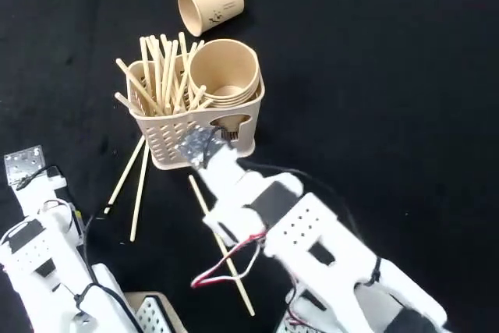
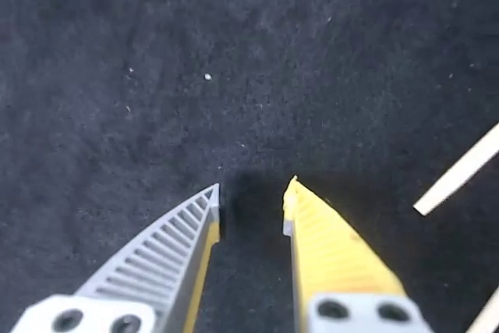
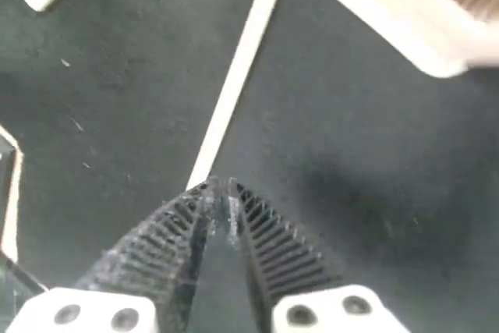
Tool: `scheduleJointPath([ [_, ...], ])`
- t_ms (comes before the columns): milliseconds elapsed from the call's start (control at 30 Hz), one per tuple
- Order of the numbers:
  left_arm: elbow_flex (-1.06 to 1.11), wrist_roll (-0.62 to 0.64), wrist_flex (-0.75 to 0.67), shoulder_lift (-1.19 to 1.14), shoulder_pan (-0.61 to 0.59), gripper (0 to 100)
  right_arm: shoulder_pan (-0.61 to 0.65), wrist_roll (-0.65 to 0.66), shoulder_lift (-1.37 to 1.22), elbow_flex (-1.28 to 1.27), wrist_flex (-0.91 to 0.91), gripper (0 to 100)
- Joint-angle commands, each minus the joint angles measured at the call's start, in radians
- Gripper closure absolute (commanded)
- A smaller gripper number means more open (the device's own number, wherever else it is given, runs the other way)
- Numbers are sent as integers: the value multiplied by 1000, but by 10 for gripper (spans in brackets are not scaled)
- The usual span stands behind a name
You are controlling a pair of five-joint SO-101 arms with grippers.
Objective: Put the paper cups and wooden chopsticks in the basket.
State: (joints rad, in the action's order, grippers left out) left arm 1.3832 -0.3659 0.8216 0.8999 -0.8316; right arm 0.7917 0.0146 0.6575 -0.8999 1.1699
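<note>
- The basket stands upright on the black surface.
- One compartment holds a bundle of chopsticks standing on end. The other holds stacked paper cups, mouths up.
- A single cup lies on its side on the surface, beyond the basket and apart from it.
- A pair of chopsticks lies flat beside the basket's front corner, close together.
- A third chopstick lies on the surface in front of the basket, partly under the right arm.
- The right gripper sits low, just in front of the basket wall. Its jaws are drawn almost together above the third chopstick. They do not pinch it.
- The left gripper hangs over bare surface with its jaws released, well apart from the basket.
</note>
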Motion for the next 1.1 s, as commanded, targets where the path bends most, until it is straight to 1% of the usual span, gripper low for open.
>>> scheduleJointPath([
  [0,2,-9,-9,0,-13,859,35,-58,-90,-10,-118,888],
  [67,4,-11,-12,0,-13,859,35,-101,-177,-5,-172,841],
  [167,4,-11,-11,0,-13,859,35,-132,-298,24,-222,851],
  [300,4,-12,-9,0,-13,859,31,-184,-403,58,-244,851],
  [433,5,-12,-14,0,-8,859,37,-209,-450,76,-273,851],
  [667,13,-14,-15,0,-7,859,35,-293,-464,113,-278,850],
  [800,13,-14,-15,0,-7,859,60,-293,-516,117,-279,853],
  [900,13,-14,-15,0,-7,859,97,-292,-582,110,-334,853],
  [1067,13,-14,-15,0,-7,859,95,-285,-690,119,-374,867],
])
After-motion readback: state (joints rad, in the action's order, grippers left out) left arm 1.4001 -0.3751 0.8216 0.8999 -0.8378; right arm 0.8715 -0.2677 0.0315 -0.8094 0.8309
